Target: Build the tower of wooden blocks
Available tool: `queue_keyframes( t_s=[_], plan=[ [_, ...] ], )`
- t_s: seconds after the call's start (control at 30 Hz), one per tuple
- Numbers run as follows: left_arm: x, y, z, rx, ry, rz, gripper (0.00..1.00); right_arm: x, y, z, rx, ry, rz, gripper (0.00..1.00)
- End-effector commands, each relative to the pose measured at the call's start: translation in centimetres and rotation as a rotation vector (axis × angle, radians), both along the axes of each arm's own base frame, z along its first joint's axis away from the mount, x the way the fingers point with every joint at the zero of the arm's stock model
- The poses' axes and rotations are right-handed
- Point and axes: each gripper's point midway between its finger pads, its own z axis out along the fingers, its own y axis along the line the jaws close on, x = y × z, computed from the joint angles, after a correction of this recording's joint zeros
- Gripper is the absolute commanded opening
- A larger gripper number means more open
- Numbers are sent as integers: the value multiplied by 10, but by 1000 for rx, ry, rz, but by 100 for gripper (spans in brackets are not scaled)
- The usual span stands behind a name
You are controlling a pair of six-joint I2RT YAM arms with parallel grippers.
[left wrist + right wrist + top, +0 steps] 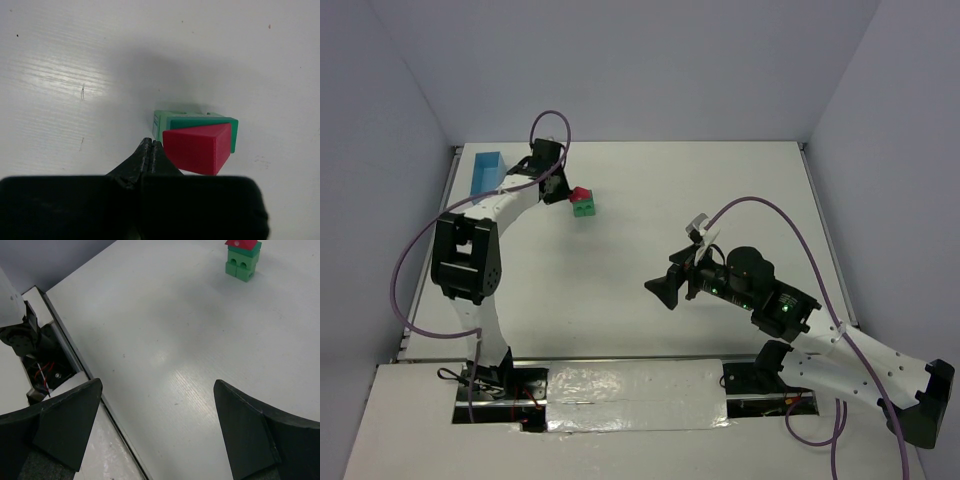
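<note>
On the back part of the white surface, left of the middle, in the top view, the wood block tower stands with its red roof piece over green blocks. The left claw hangs just beside it on its left, near a light blue box at the far left corner. The right claw sits well apart from the wood block tower, over the middle right of the surface, pointing left. In the left wrist view, the left claw has its 2 fingers pressed together with nothing between them. Its tips are just left of the red roof piece, which rests on the green blocks. In the right wrist view, the right claw is spread wide and holds nothing, while the wood block tower stands upright far off at the top edge.
</note>
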Motion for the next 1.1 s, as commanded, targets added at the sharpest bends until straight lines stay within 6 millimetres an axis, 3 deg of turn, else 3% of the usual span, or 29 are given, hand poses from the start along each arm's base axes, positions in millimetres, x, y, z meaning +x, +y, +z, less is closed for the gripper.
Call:
queue_keyframes(
  t_s=[0.0, 1.07],
  plan=[
    [9, -5, 2, -4, -12, -25, 0, 1, 2, 6, 21, -15, 4, 100],
    [25, -6, 6, 9, -32, -25, 0, -3, 6, 5, 18, -6, 36, 100]
  ],
)
